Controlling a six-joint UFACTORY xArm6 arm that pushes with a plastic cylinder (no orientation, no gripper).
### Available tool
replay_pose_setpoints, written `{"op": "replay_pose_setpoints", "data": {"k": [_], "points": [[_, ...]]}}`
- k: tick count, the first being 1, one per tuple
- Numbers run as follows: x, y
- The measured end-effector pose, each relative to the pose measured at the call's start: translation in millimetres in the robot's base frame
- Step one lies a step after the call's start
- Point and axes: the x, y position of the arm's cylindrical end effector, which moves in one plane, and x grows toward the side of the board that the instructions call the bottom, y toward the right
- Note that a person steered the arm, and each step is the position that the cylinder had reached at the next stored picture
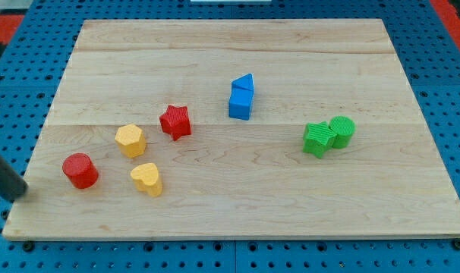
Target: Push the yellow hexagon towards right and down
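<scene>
A pale wooden board (237, 53) fills most of the view, lying on a blue pegboard surface (442, 91) dotted with holes; a strip of red shows at the view's top corners.

At the far left, my dark rod enters from the view's left edge and slants down to my tip (20, 193), which sits at the board's left edge near the bottom. I have no claw to open or close, only this rod, and it holds nothing. My tip touches no block; it is left of the red cylinder (80, 170) and apart from it.

Moving right, the yellow hexagon (130, 140) stands above and right of the red cylinder, in the board's left part. Just below it, apart, lies a yellow heart-shaped block (146, 179). A red star-shaped block (175, 121) sits just to the upper right of the hexagon.

Near the middle, a blue triangular block (245, 81) touches the top of a blue cube (240, 104).

Toward the right, a green star-like block (317, 139) touches a green cylinder (341, 130).

I can read no writing or labels. My rod's upper part is cut off by the view's left edge.
</scene>
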Motion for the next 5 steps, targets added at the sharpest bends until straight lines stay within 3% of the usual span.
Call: {"op": "replay_pose_setpoints", "data": {"k": [1, 2, 3, 4, 5], "points": [[-45.1, 24.7], [-63.1, 93.2], [-87.4, 104.8], [-80.1, 153.4], [-29.8, 185.0]]}}
